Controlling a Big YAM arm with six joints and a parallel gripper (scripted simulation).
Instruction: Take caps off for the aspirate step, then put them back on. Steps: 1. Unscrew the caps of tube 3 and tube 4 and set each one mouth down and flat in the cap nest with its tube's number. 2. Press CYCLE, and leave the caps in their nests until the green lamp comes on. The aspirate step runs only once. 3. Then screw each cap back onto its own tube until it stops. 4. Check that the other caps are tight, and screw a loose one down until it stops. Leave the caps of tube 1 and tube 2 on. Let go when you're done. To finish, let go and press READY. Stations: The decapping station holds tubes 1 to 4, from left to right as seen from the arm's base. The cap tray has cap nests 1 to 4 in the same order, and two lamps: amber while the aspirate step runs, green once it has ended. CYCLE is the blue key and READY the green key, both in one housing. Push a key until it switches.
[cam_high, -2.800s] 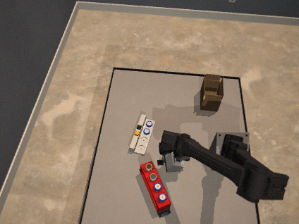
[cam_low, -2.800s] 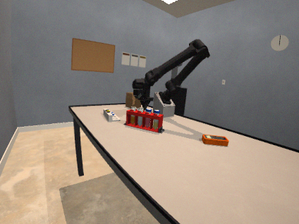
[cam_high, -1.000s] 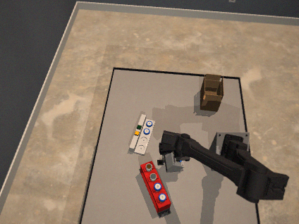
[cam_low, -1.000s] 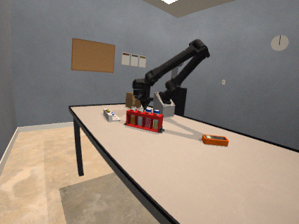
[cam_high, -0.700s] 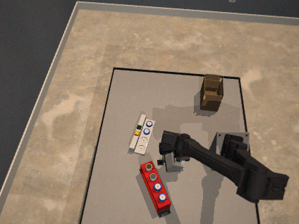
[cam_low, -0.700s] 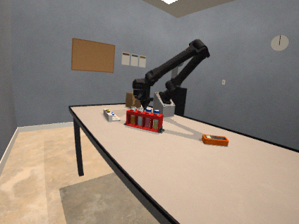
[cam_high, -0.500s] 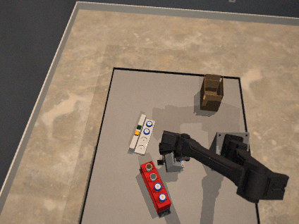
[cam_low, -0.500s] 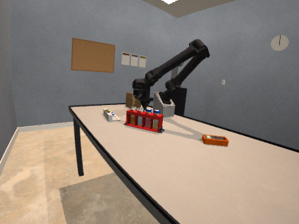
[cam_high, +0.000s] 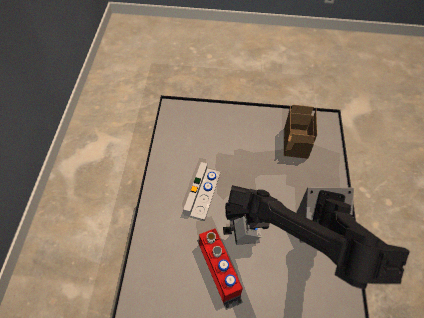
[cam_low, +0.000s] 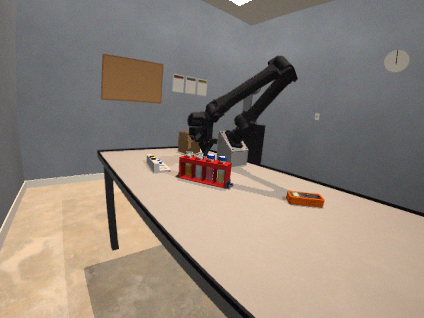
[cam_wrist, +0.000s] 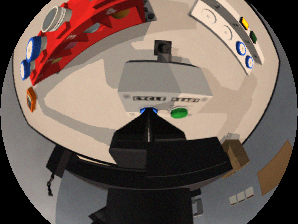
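Two blue-and-white caps (cam_high: 210, 181) (cam_wrist: 245, 55) sitting in the white tray (cam_high: 188, 204) (cam_wrist: 202, 9), gripper (cam_wrist: 148, 111) pinched together on nothing, right at the blue key (cam_wrist: 142, 110), amber lamp (cam_high: 194, 189) (cam_wrist: 244, 23) lit up

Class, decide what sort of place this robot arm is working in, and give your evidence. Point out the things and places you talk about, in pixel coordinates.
Probably a laboratory: a red rack (cam_high: 216, 274) (cam_low: 205, 162) of liquid-filled tubes, a cap tray (cam_high: 195, 201) (cam_wrist: 220, 31), and a keyed housing labelled CYCLE (cam_wrist: 165, 80).

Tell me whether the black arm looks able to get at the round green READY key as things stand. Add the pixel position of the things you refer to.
Probably yes: the shut end effector (cam_high: 256, 227) (cam_low: 205, 154) (cam_wrist: 148, 111) is at the blue CYCLE key (cam_wrist: 142, 110), and the green key (cam_wrist: 179, 113) sits beside it, uncovered.
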